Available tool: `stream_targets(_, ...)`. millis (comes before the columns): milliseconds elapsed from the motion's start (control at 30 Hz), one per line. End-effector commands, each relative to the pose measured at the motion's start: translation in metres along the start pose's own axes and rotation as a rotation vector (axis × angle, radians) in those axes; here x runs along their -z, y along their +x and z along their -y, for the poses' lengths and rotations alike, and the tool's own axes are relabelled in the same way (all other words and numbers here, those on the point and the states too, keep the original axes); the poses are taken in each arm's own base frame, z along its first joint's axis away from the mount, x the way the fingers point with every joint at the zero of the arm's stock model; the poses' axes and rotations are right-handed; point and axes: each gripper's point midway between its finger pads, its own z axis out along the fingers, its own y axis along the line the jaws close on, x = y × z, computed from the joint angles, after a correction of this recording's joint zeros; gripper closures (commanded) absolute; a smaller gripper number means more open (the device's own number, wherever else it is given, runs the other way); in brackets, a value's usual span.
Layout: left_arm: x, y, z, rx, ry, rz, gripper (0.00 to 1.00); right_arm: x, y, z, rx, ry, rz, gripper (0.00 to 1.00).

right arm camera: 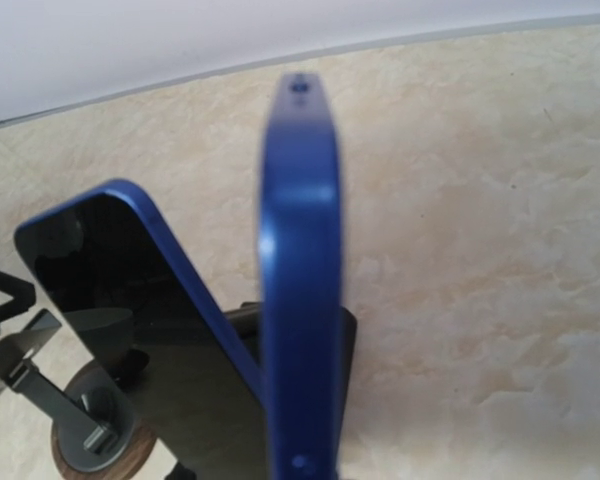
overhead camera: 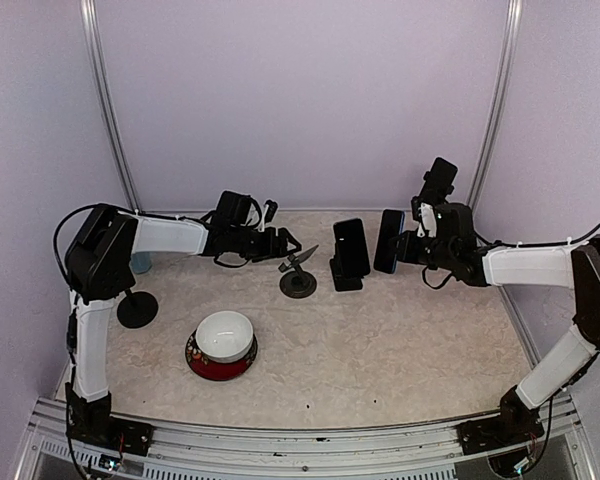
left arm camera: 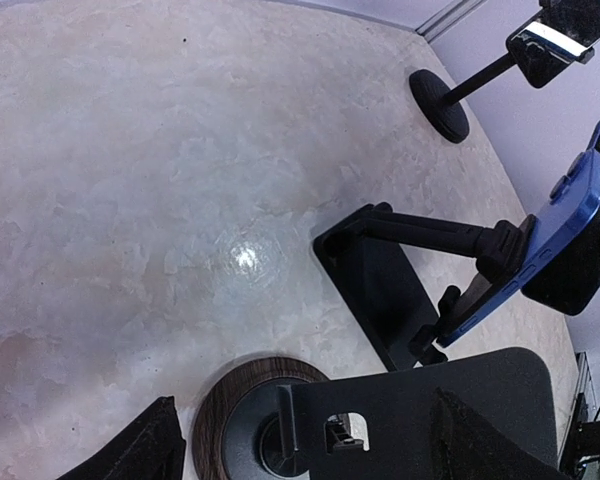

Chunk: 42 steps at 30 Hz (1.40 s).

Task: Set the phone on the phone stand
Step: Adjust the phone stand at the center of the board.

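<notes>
My right gripper point(overhead camera: 398, 246) is shut on a blue-edged phone point(overhead camera: 388, 240), held upright above the table; the right wrist view shows that phone point(right arm camera: 300, 280) edge-on, with the fingers hidden behind it. A second blue phone point(left arm camera: 565, 225) leans on a black folding stand point(overhead camera: 347, 272) just left of it. Left of that stands a small phone stand point(overhead camera: 298, 281) with a round wood-rimmed base point(left arm camera: 230, 395) and a tilted dark plate point(left arm camera: 420, 410). My left gripper point(left arm camera: 302, 410) is open, its fingers point(left arm camera: 150, 450) just short of this plate.
A white bowl on a red plate point(overhead camera: 221, 345) sits front left. A black round-based stand point(overhead camera: 137, 308) is at the left. Another rod stand with a black disc base point(left arm camera: 440, 103) is at the back right near the wall.
</notes>
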Motion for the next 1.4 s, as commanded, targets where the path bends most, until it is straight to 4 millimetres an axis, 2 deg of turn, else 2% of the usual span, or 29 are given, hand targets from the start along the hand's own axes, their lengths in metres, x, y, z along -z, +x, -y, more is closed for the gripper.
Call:
stream_targets(0, 0.0, -0.012, -0.003, 0.018, 0.009, 0.014, 0.22, 0.009, -0.022, -0.009, -0.007, -0.041, 0.066, 1.0)
stream_targets(267, -0.008, -0.006, -0.01, 0.037, 0.024, -0.007, 0.43, 0.009, -0.022, -0.011, -0.011, -0.052, 0.066, 1.0)
stream_targets(567, -0.011, 0.008, -0.007, 0.062, 0.07, -0.045, 0.48, 0.012, -0.023, -0.01, -0.001, -0.043, 0.071, 1.0)
stream_targets(833, -0.016, 0.013, -0.009, 0.081, 0.092, -0.064, 0.63, 0.016, -0.021, -0.01, -0.007, -0.046, 0.074, 1.0)
stream_targets(1000, -0.012, 0.016, -0.008, 0.088, 0.098, -0.064, 0.7, 0.02, -0.021, -0.008, -0.005, -0.032, 0.083, 1.0)
stream_targets(1100, -0.01, 0.017, -0.007, 0.092, 0.099, -0.061, 0.78, 0.021, -0.02, -0.009, -0.012, -0.04, 0.084, 1.0)
stream_targets(1233, -0.002, 0.011, -0.005, 0.087, 0.091, -0.017, 1.0, 0.022, -0.019, -0.012, -0.024, -0.059, 0.079, 1.0)
stream_targets(1367, 0.015, -0.001, -0.004, 0.082, 0.05, 0.066, 1.0, 0.027, -0.02, -0.012, -0.021, -0.056, 0.088, 1.0)
